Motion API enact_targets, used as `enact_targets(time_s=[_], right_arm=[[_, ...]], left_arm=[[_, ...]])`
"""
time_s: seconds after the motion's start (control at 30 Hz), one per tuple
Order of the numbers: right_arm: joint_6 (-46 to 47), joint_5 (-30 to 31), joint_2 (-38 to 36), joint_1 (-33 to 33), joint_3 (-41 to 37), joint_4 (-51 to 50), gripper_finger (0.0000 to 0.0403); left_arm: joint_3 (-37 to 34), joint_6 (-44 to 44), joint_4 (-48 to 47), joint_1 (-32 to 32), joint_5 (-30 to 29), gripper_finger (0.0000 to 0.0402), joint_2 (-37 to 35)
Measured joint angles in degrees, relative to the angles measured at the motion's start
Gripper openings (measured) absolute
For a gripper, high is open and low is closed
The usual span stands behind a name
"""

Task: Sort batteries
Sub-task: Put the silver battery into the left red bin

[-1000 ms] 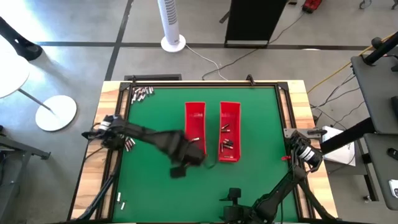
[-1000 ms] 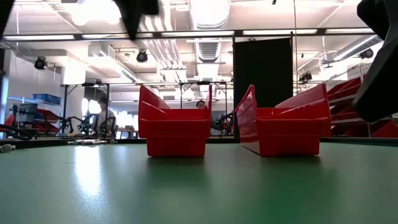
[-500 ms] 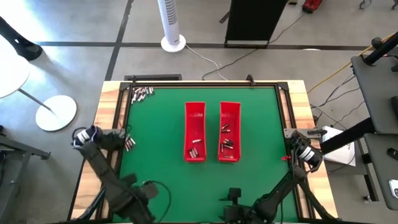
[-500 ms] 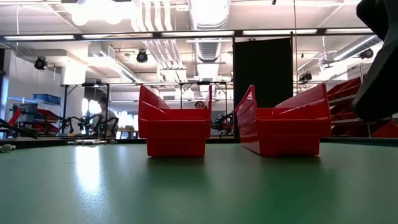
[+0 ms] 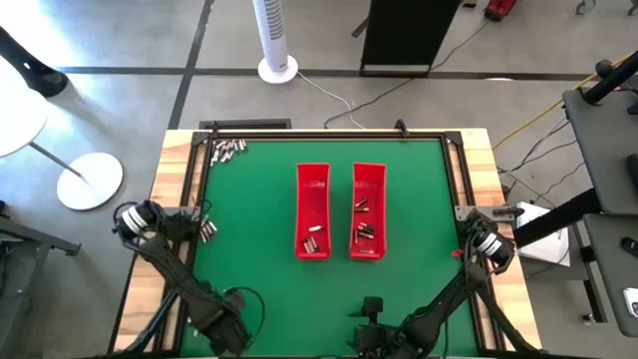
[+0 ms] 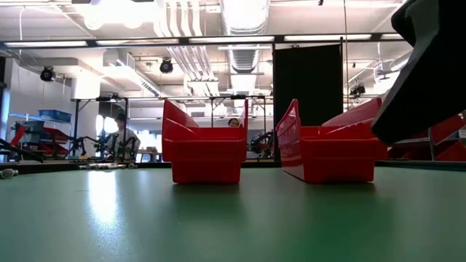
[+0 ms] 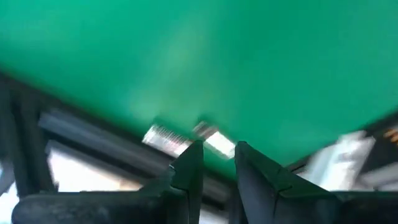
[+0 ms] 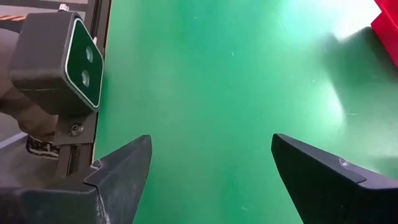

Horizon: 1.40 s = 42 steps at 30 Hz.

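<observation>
Two red trays (image 5: 312, 199) (image 5: 369, 184) stand side by side mid-table, each with a few batteries (image 5: 313, 242) (image 5: 362, 232) inside. More batteries lie loose on the green mat at the far left corner (image 5: 227, 150) and by the left edge (image 5: 206, 230). My left gripper (image 7: 217, 154) hangs over the near left corner (image 5: 217, 331), its fingers a narrow gap apart, just above two silvery batteries (image 7: 165, 135) (image 7: 216, 140) lying by the table's frame. My right gripper (image 8: 211, 168) stands wide open over bare mat near the front edge.
The black frame rail (image 7: 93, 134) runs close to the left of the two batteries at the near left corner. A small camera block (image 8: 59, 62) sits at the front edge beside my right gripper. My right arm (image 6: 429, 65) looms at the low view's right.
My left gripper has swung from above the near end of the left tray toward the table's near left corner, sinking and rolling as it went. Its dark shape has left the top of the low view.
</observation>
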Motion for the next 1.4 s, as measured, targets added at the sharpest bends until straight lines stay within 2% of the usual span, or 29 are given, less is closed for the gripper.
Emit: enact_targets(time_s=[0.1,0.17,0.4,0.5,0.67,0.83,1.2,1.4], right_arm=[[-0.12,-0.04,0.0,0.04,0.0,-0.41,0.033],[-0.54,-0.07,0.02,0.02,-0.18,-0.48,0.0332],[-0.81,-0.47,0.07,0.02,-0.87,-1.5,0.0331],[-0.83,-0.45,0.07,0.0,-1.15,-1.78,0.0333],[-0.77,-0.47,0.09,0.0,-1.27,-1.75,0.0341],[-0.68,-0.45,0.09,0.0,-1.29,-1.73,0.0343],[-0.68,-0.45,0.09,0.0,-1.31,-1.74,0.0343],[-0.62,-0.45,0.09,0.0,-1.31,-1.73,0.0343]], left_arm=[[-5.73,-1.73,2.38,1.13,7.39,0.0073,-1.2],[-8.42,-3.34,6.49,1.87,9.59,0.0073,-2.3],[-15.49,-11.32,24.16,2.08,10.26,0.0073,-6.26],[-16.38,-11.69,23.25,1.75,10.19,0.0084,-6.67],[-17.33,-13.42,21.95,1.68,10.28,0.0132,-6.39],[-18.6,-16.46,25.69,1.53,10.87,0.0168,-6.3],[-20.78,-20.51,26.89,0.22,14.3,0.0154,-6.3],[-22.94,-23.67,35.8,-0.5,14.69,0.0154,-6.29]])
